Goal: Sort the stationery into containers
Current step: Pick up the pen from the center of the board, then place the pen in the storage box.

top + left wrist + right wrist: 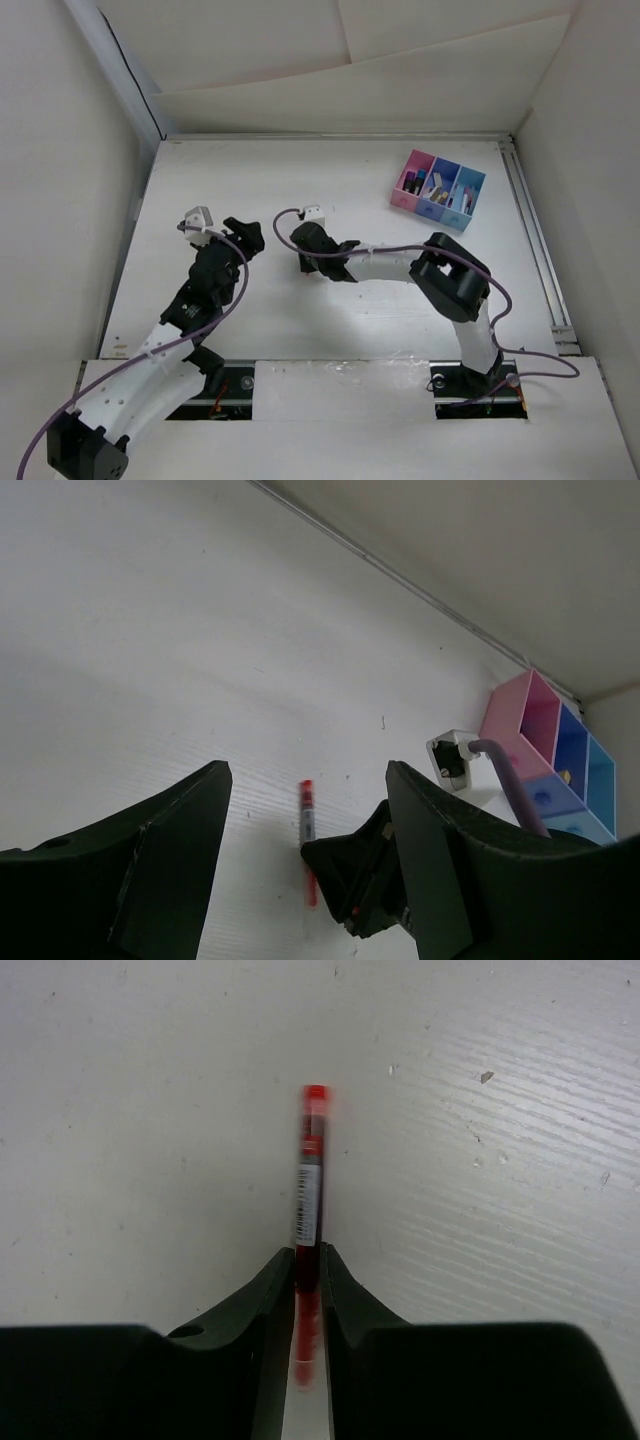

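A thin pen (310, 1180) with a red cap, a white label and a red lower body lies lengthwise between my right gripper's (308, 1255) fingers (270, 1290), which are shut on it low over the white table. The left wrist view shows the same pen (307, 825) with my right gripper (360, 880) at its middle. My left gripper (308, 768) is open and empty, just left of the right one (305, 262) in the top view. The three-bin tray (438, 188), pink, dark blue and cyan, stands at the far right with several small items inside.
White walls enclose the table on the left, back and right. A metal rail (535, 250) runs along the right edge. Purple cables (400, 250) loop over both arms. The tray also shows in the left wrist view (555, 750).
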